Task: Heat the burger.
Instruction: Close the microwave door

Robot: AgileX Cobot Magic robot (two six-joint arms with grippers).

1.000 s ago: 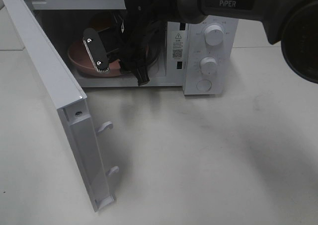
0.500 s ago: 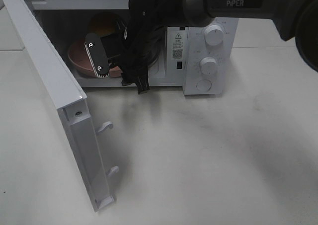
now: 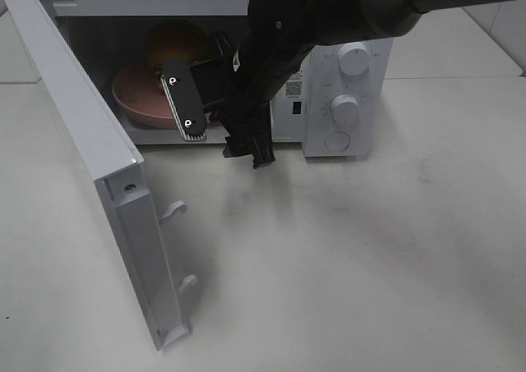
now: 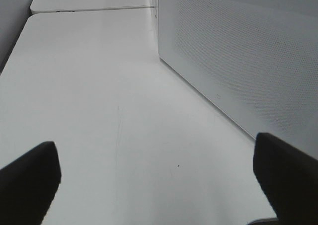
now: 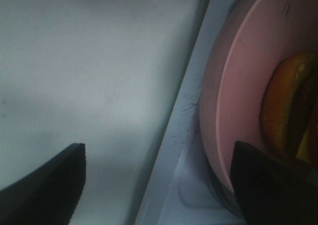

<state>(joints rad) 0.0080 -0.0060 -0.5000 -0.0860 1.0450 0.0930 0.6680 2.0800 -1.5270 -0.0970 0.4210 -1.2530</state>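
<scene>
the black right gripper [image 3: 227,146] has drawn back out of the oven cavity toward its front sill, its jaws about as wide open as a second ago, so more of the bun shows past it; plate, burger and door lie as before. the jaws now stand wide apart with nothing between them. just behind the gripper, inside the cavity, the tall burger [image 3: 175,40] with a glossy golden-brown bun sits on the round pink plate [image 3: 131,93], apart from both fingers. one light-edged finger [image 3: 184,101] crosses in front of the plate's rim in the high view. beside the gripper's arm are the two round white knobs [image 3: 353,57] of the boxy white microwave [image 3: 366,84], and the white door [image 3: 82,142] hangs swung open well off to the gripper's other side. below it lies a pale grey tabletop [image 3: 370,265], faintly scuffed. the black left gripper [image 4: 156,183] hovers over the same tabletop, spread wide and empty, with a white dotted panel [image 4: 248,61] beside it.
</scene>
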